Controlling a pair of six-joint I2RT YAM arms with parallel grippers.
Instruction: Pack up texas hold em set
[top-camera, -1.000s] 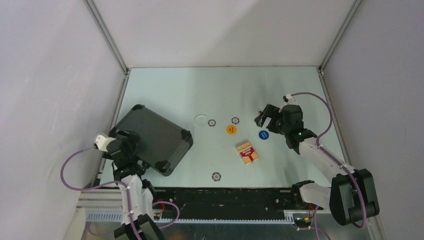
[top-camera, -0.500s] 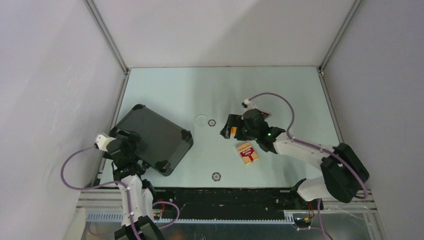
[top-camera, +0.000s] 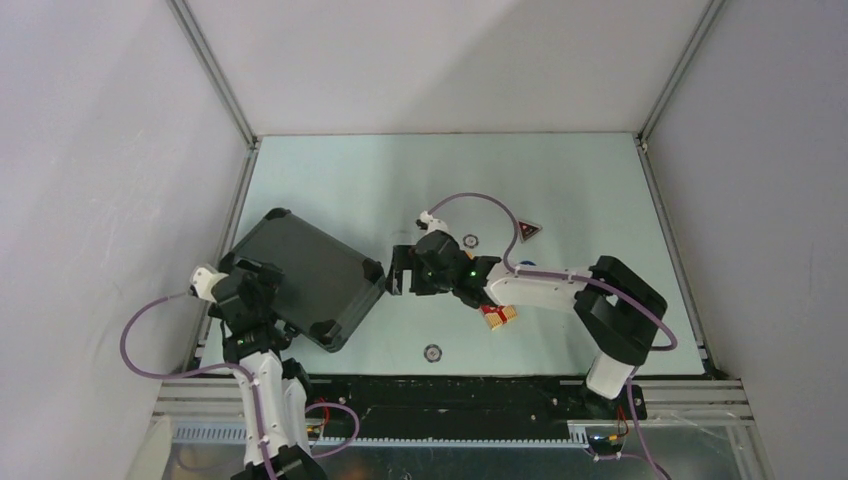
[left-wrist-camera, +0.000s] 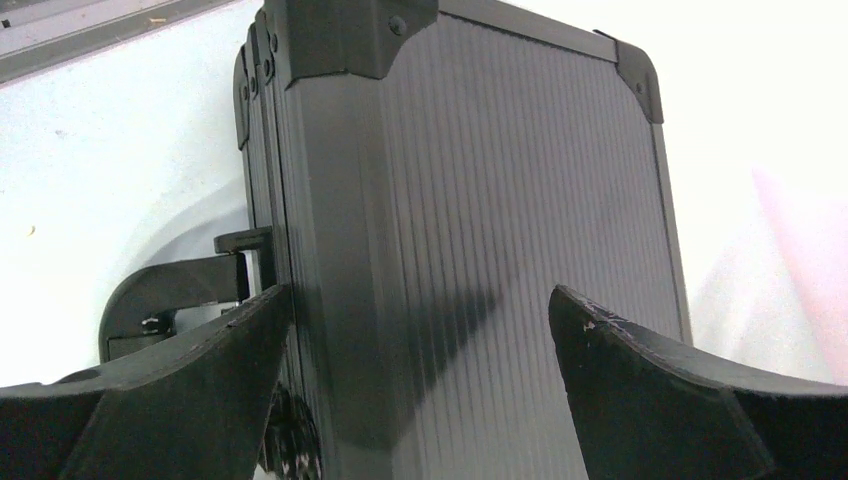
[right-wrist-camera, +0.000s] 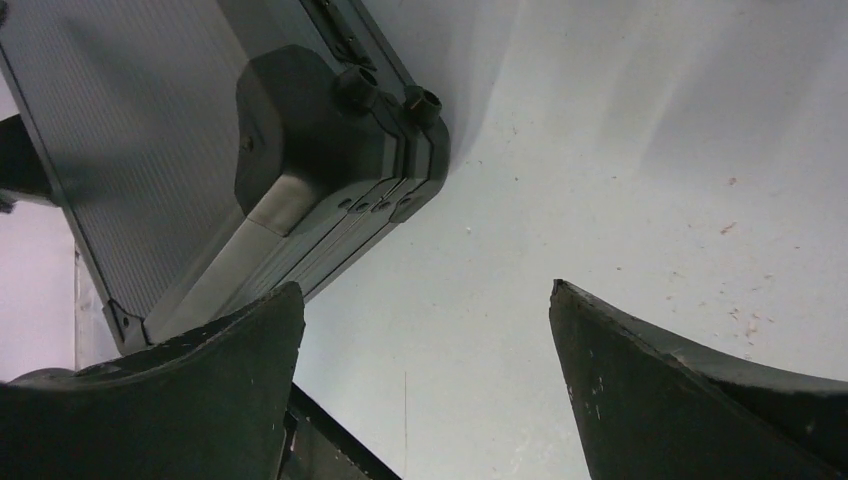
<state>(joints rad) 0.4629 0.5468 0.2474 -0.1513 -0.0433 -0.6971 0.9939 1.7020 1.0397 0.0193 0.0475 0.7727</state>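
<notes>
The black briefcase (top-camera: 300, 275) lies flat and shut by the left edge of the table (top-camera: 450, 170), turned askew. Its long axis runs from the far-left toward the near-right, and one corner points at the middle of the table. The right hand (top-camera: 398, 270) sits just off that corner with its jaws spread wide and nothing between them. From this hand the case lies directly to the left. In the right wrist view the reinforced corner is just ahead of the left finger, and only bare table fills the gap between the fingers.

The left hand (left-wrist-camera: 415, 300) is at the opposite, near-left side, also wide open and holding nothing. It straddles the case's edge, with the ribbed lid between its fingers and the handle (left-wrist-camera: 160, 300) beside the left one. Whether either finger touches the case cannot be told.

The card deck (top-camera: 497, 315) lies partly under the right arm. The dark triangular marker (top-camera: 528, 231) is further right, and one chip (top-camera: 432, 352) lies close to the near edge. With these pieces out, the case probably has to be opened first. Both hands are at it; the left is nearer the handle side.
</notes>
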